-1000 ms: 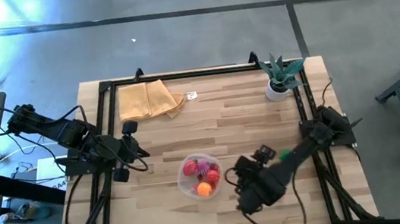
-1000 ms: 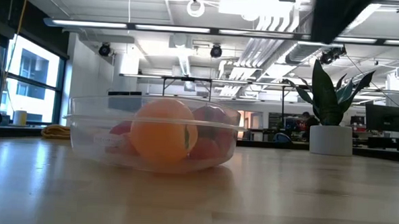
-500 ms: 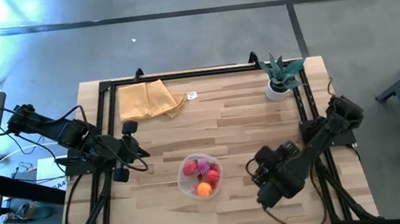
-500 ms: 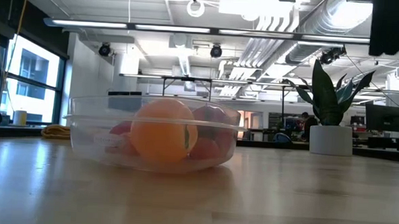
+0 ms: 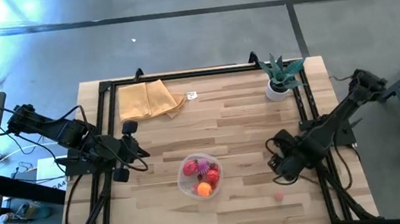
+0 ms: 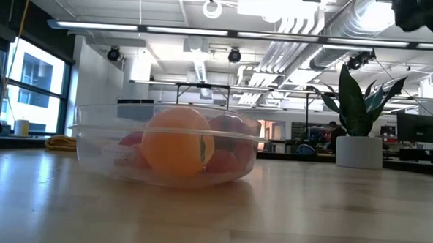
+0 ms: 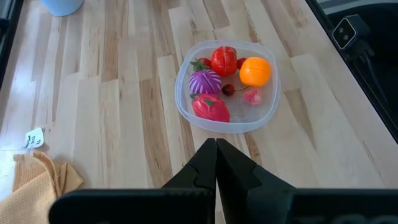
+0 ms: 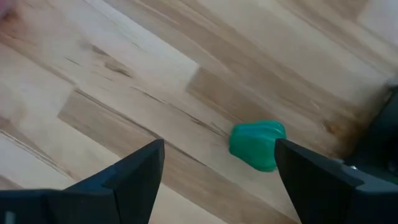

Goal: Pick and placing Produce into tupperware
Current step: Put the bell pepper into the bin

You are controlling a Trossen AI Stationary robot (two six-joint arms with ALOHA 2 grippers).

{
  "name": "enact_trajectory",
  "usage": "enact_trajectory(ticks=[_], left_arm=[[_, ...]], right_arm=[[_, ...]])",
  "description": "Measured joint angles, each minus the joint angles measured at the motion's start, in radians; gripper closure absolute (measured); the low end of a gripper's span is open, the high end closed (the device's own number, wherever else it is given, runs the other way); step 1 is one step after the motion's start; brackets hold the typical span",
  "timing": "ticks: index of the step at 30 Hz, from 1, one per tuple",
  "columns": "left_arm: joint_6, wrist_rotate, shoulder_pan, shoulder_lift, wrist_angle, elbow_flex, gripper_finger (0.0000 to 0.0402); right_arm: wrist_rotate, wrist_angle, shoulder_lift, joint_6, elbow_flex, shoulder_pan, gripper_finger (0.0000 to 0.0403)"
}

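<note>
1. Near table edge: a small pink piece (image 5: pixel 278 196) lies loose on the wood, just in front of the right gripper (image 5: pixel 282 169) and well apart from the tub (image 5: pixel 202 176).
2. Right gripper: it hangs over the right side of the table with its fingers (image 8: pixel 134 180) spread wide and nothing between them. Its wrist view shows a green piece (image 8: pixel 257 145) on the bare wood ahead of the open fingers, close to the dark frame rail.
3. Tub: it sits near the table's middle front. Inside are a red tomato-like piece (image 7: pixel 224 60), an orange (image 7: pixel 255 71), a purple piece (image 7: pixel 204 81), a red strawberry-like piece (image 7: pixel 210 107) and small pink and dark bits. All lie within the rim.
4. Left gripper (image 7: pixel 216 163): parked at the left table edge, fingers closed together, holding nothing, aimed toward the tub.
5. Far edge: a cloth (image 5: pixel 149 100) and a potted plant (image 5: pixel 281 76), neither part of the task.
6. Step in hand, as judged: approach for the next pick, with two pieces outside the tub.
7. Next move calls for: lowering the right gripper to straddle the green piece, keeping clear of the rail, then closing, lifting and carrying to the tub.
</note>
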Motion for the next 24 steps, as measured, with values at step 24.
enact_trajectory(ticks=[24], left_arm=[[0.0, 0.0, 0.0, 0.0, 0.0, 0.0, 0.0401]], right_arm=[[-0.055, 0.116, -0.146, -0.78, -0.129, -0.057, 0.0107]])
